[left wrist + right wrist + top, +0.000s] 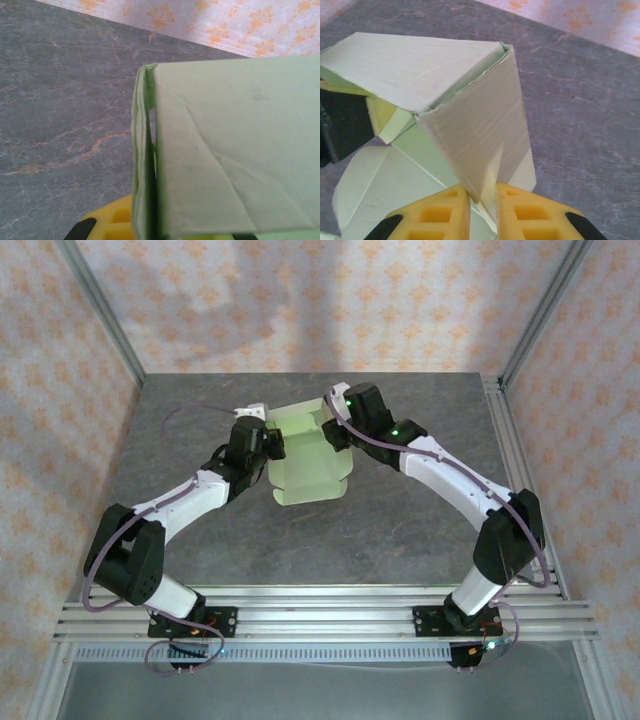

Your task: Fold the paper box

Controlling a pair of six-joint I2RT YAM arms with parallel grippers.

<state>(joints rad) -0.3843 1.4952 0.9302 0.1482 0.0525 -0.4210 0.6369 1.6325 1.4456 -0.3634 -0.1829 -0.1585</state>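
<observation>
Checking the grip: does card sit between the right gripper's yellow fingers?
Yes, a paper box panel dips between the yellow fingers of the right gripper.

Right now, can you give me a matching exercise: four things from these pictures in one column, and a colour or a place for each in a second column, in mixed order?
Things:
1. paper box
2. left claw
3. right claw
4. table

Colour or place:
A. grey, marbled
B. pale green
C. at the box's left side
D. at the box's right side, card in its grip

Pairs: 1-B, 2-C, 3-D, 4-A
</observation>
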